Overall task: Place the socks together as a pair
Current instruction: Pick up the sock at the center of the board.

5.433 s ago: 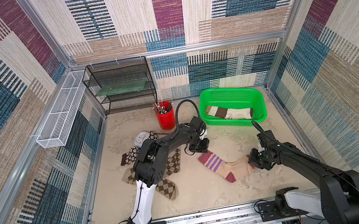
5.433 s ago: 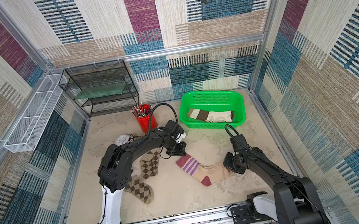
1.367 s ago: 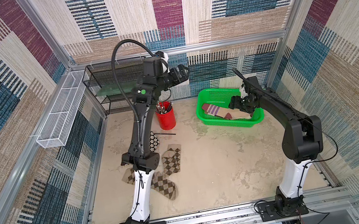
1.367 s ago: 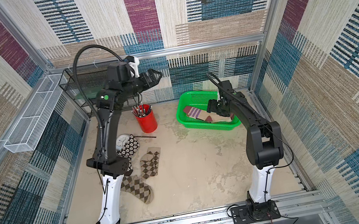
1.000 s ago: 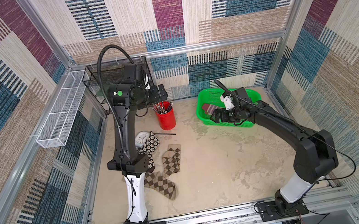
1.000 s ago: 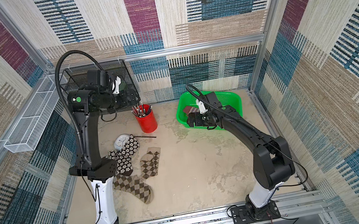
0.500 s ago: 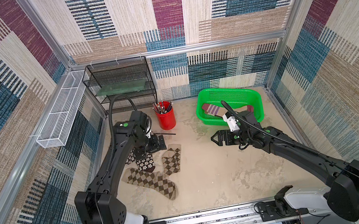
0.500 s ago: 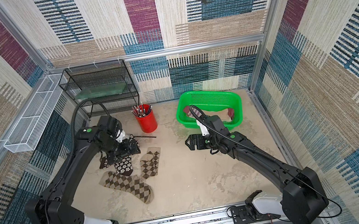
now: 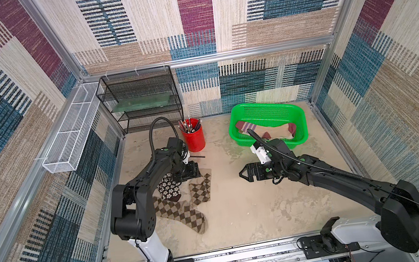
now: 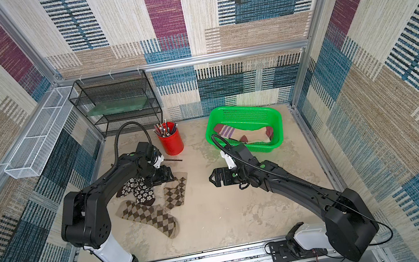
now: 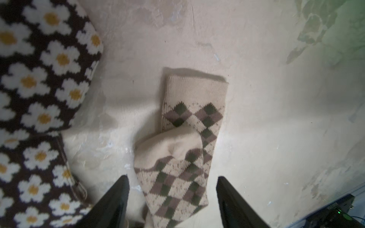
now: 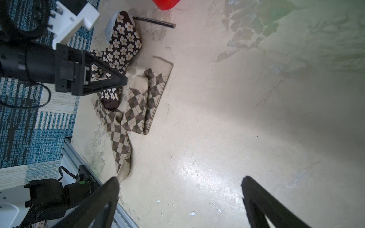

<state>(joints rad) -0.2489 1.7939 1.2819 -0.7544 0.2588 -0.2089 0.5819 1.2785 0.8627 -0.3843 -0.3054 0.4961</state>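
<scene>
Two brown-tan argyle socks lie left of centre: a folded one (image 9: 201, 189) (image 10: 174, 194) (image 11: 177, 185) and a long one (image 9: 181, 216) (image 10: 151, 219) (image 12: 120, 146). Dark brown socks with white flowers (image 9: 168, 188) (image 10: 140, 191) (image 11: 39, 88) overlap them. My left gripper (image 9: 193, 169) (image 10: 166, 176) (image 11: 172, 176) is low over the folded argyle sock's far end, jaws open on either side of it with a gap on each side. My right gripper (image 9: 241, 174) (image 10: 211, 179) (image 12: 180, 189) hovers open over bare table at the centre, pointing at the socks. Striped socks with maroon toes (image 9: 267, 131) (image 10: 245, 134) lie in the basket.
The green basket (image 9: 266, 104) (image 10: 244, 108) stands at the back right. A red cup of pens (image 9: 193, 139) (image 10: 170, 144) and a loose pencil (image 9: 198, 156) (image 12: 154, 21) sit just behind the left gripper. A black wire shelf (image 9: 141, 99) and a white wire tray (image 9: 71, 135) line the back left.
The left arm has come down from high up onto the sock pile, and its jaws have narrowed around the folded argyle sock. The right arm left the basket and swung to the table's centre.
</scene>
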